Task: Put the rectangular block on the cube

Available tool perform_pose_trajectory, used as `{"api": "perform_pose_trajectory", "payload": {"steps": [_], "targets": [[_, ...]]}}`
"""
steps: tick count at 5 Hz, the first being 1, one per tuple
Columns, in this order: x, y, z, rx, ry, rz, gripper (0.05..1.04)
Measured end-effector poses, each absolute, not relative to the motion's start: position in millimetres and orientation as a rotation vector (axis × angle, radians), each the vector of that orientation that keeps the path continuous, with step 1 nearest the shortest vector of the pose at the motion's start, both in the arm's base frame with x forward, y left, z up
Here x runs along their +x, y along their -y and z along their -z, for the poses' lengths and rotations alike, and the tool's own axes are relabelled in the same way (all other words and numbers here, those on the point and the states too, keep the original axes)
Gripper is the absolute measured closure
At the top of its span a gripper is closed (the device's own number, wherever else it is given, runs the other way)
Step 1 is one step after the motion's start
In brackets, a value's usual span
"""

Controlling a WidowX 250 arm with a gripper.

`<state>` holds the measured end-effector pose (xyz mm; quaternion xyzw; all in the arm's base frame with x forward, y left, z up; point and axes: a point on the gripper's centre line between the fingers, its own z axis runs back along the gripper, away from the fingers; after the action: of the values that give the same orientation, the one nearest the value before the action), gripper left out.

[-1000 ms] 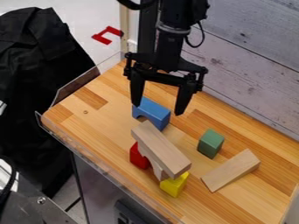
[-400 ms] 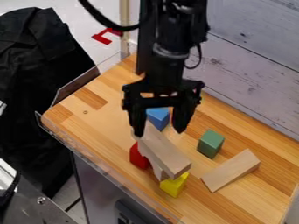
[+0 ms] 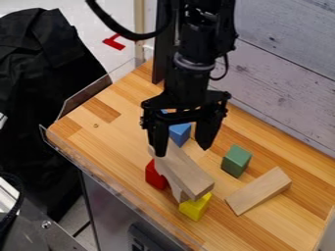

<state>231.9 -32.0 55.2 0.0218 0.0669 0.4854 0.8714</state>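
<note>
While the end effector (image 3: pixel 183 151) hangs open by the far end of the wooden rectangular block (image 3: pixel 186 171), whose near end overlies the yellow block (image 3: pixel 195 208), grasp alignment seems in hand; lowering, then closing, should follow.

You have a long wooden block (image 3: pixel 186 171) near the frame's lower centre, broad face up, raised, slanting down to the right. A second wooden block (image 3: pixel 260 191) lies low at lower right, slanting up rightward. Your green cube (image 3: pixel 235 160), right of centre, sits apart from both.
</note>
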Motion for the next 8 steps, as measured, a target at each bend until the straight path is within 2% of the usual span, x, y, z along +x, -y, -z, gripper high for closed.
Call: {"api": "perform_pose_trajectory", "payload": {"steps": [3, 4, 5, 7, 8], "targets": [[219.3, 30.2, -47.0, 0.098, -0.106, -1.152, 0.084], [215.2, 32.5, -43.9, 0.077, -0.084, -1.208, 0.084], [216.3, 37.5, -39.1, 0.001, -0.046, -1.238, 0.084], [218.1, 43.4, -35.1, -0.028, -0.012, -1.248, 0.084], [219.4, 45.3, -35.5, -0.044, -0.011, -1.239, 0.114]]}}
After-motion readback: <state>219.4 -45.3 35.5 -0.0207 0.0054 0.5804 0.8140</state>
